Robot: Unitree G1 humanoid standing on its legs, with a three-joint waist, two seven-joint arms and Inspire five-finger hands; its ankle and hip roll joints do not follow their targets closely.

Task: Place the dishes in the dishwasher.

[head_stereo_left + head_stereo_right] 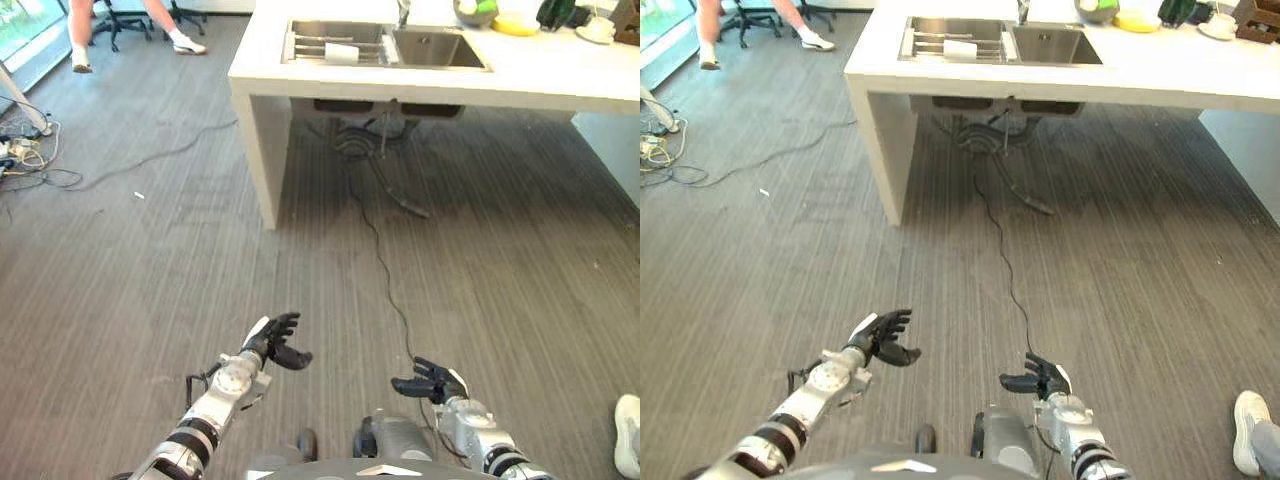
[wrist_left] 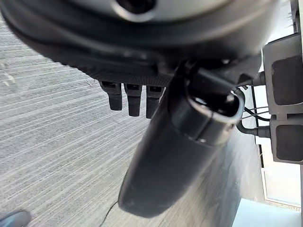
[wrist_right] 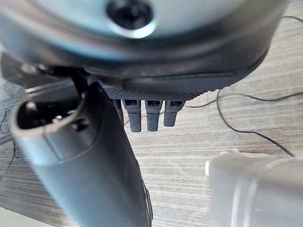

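Dishes — a white cup (image 1: pixel 341 53) on the sink (image 1: pixel 440 50) rack — sit untouched well ahead of us, so with our left hand (image 1: pixel 274 341) and right hand (image 1: pixel 430 381) both loosely spread and empty, everything remains.

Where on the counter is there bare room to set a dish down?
The counter is bare in front of the sink and along its near edge. The far right end is crowded with a grey bowl, a yellow plate and other items.

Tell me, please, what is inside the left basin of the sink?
In the left basin of the sink lies a metal rack with a white cup on its side. The near wall hides part of the basin floor.
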